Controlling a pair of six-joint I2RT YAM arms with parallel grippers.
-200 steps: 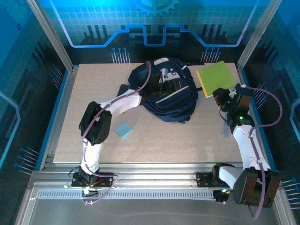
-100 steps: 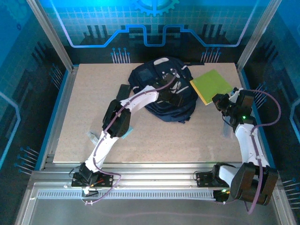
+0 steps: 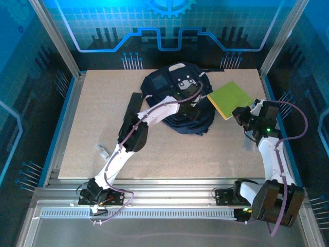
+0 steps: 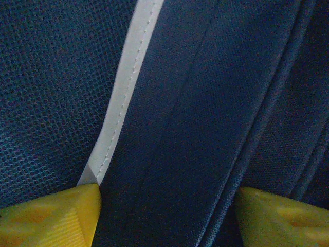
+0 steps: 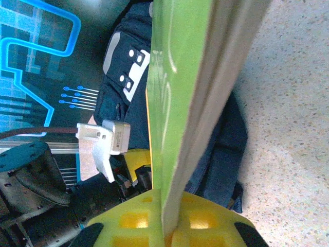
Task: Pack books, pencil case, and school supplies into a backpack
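Two arms reach over a speckled beige table [image 3: 92, 103], boxed in by blue-lit patterned walls [image 3: 169, 31]. From above, the backpack [image 3: 164, 82] lies at the far middle, with a black pencil case [image 3: 134, 101] just to its left. Left wrist view: the left gripper [image 4: 167, 206] has its jaws spread wide against navy fabric. Right wrist view: the right gripper [image 5: 164, 218] is clamped on the books [image 5: 177, 92], green cover showing, beside the backpack.

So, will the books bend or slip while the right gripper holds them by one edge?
Probably stiff enough: the books jut from the right gripper with no visible sag, and their edge looks straight in the wrist view. They look thin, so likely light. The green one shows a sheen, so the pair might slide apart.
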